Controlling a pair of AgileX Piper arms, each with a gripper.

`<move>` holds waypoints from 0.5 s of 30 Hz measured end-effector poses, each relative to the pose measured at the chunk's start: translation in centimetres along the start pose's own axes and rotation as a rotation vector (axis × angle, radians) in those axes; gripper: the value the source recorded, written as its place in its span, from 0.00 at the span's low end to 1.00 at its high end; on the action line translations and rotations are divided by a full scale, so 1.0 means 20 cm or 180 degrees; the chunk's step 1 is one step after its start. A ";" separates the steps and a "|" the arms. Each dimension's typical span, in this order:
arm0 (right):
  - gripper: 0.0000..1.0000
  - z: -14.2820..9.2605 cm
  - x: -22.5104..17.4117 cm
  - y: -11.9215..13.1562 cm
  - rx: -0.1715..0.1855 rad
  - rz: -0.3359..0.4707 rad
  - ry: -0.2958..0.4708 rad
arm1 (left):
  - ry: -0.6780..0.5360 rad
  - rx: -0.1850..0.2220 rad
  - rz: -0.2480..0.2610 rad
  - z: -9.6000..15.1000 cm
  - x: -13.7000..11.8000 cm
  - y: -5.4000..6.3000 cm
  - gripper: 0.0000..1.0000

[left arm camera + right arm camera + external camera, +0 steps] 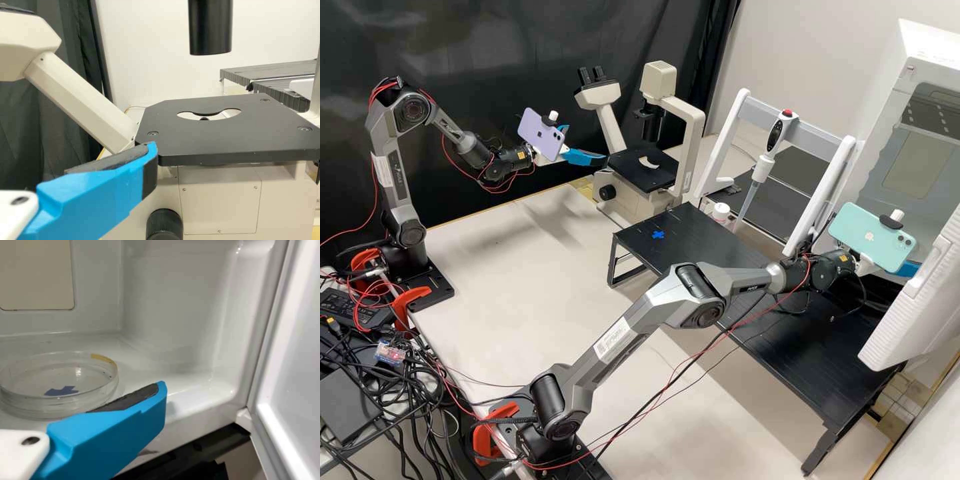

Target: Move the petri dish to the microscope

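We have our right claw (908, 269) at the open white chamber, its fingers parted and gripping nothing. The petri dish (60, 385) lies flat on the chamber floor (165, 382), just beside one blue finger (115, 435); we cannot tell whether they touch. Our left claw (587, 142) is open and empty near the black stage (640, 170) of the microscope (695, 130). A blue cross (658, 235) marks the black platform (720, 267).
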 end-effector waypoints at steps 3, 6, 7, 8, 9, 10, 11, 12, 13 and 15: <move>1.00 0.00 0.01 -0.01 0.0000 -0.0001 0.0015 | 0.0000 0.0000 0.0000 0.00 0.00 0.00 1.00; 1.00 0.01 0.02 -0.02 0.0000 0.0003 0.0026 | 0.0000 0.0000 0.0000 0.00 0.00 0.00 1.00; 1.00 0.02 0.03 -0.02 0.0000 0.0003 0.0026 | 0.0000 0.0000 0.0000 0.00 0.00 0.00 1.00; 1.00 0.02 0.03 -0.02 0.0003 0.0004 0.0027 | 0.0000 0.0000 0.0000 0.00 0.00 0.00 1.00; 1.00 0.02 0.03 -0.02 0.0003 0.0004 0.0027 | 0.0000 0.0000 0.0000 0.00 0.00 0.00 1.00; 0.00 0.02 0.03 -0.02 0.0002 0.0011 0.0034 | 0.0000 0.0000 0.0000 0.00 0.00 0.00 1.00; 0.00 0.02 0.03 -0.03 0.0002 0.0007 0.0029 | 0.0000 0.0000 0.0000 0.00 0.00 0.00 1.00; 0.00 0.02 0.03 -0.02 0.0002 0.0012 0.0035 | 0.0000 0.0000 0.0000 0.00 0.00 0.00 1.00; 0.00 0.02 0.03 -0.02 0.0002 0.0011 0.0037 | 0.0000 0.0000 0.0000 0.00 0.00 0.00 1.00; 0.00 0.02 0.03 -0.02 0.0002 0.0011 0.0037 | 0.0000 0.0000 0.0000 0.00 0.00 0.00 1.00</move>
